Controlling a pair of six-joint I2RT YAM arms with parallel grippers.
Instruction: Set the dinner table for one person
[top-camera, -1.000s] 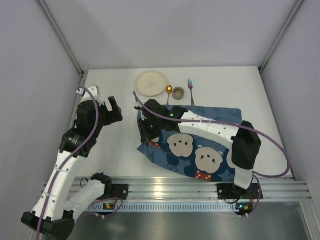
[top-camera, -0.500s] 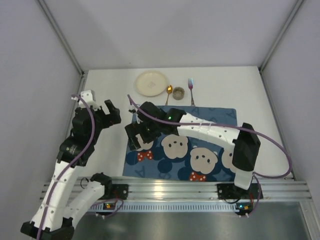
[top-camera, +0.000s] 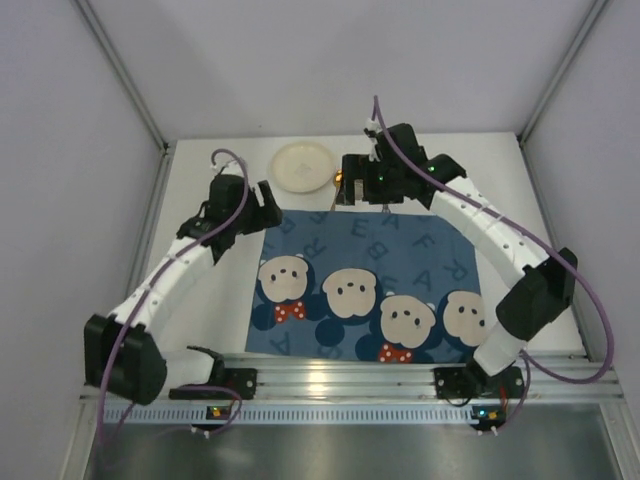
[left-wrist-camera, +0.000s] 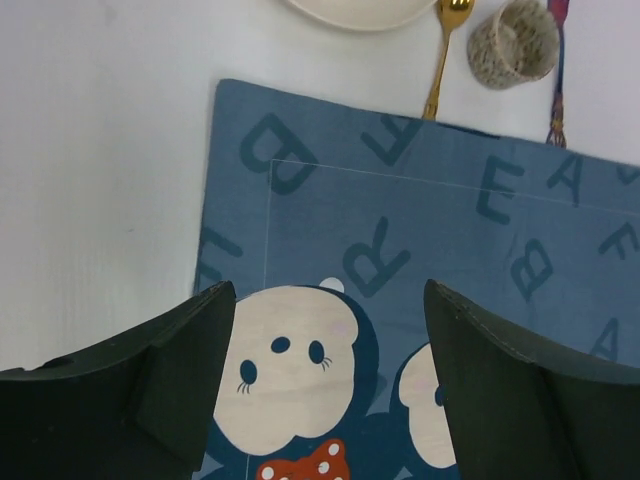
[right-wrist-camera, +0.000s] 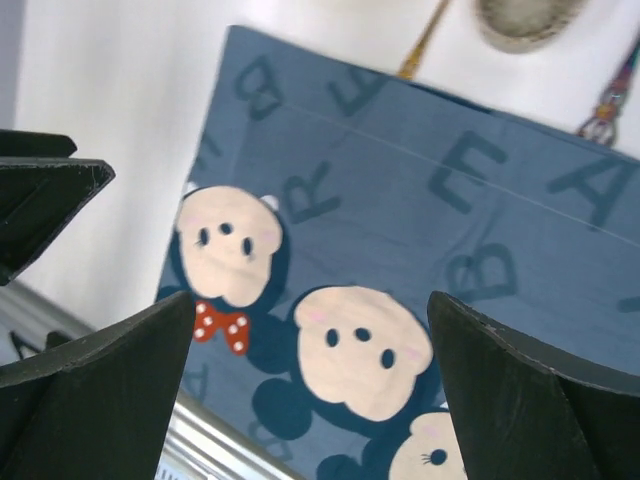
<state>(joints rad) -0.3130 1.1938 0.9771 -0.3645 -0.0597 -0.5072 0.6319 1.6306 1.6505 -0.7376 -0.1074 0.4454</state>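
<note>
placemat (top-camera: 400, 250): bunched -> flat | right tool (right-wrist-camera: 310, 305): let go, moved to far edge

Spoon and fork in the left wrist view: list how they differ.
The spoon is gold; the fork is bluish-purple. The spoon lies left of the cup and slants; the fork lies right of it, nearly straight. Both rest on the white table, near ends at the far edge of the placemat.

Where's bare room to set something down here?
The navy blue cloth placemat lies bare; the white matte tabletop right of it is free too. Crowded along the mat's far edge: cream round plate, gold spoon, small speckled cup, purple-handled fork.
</note>
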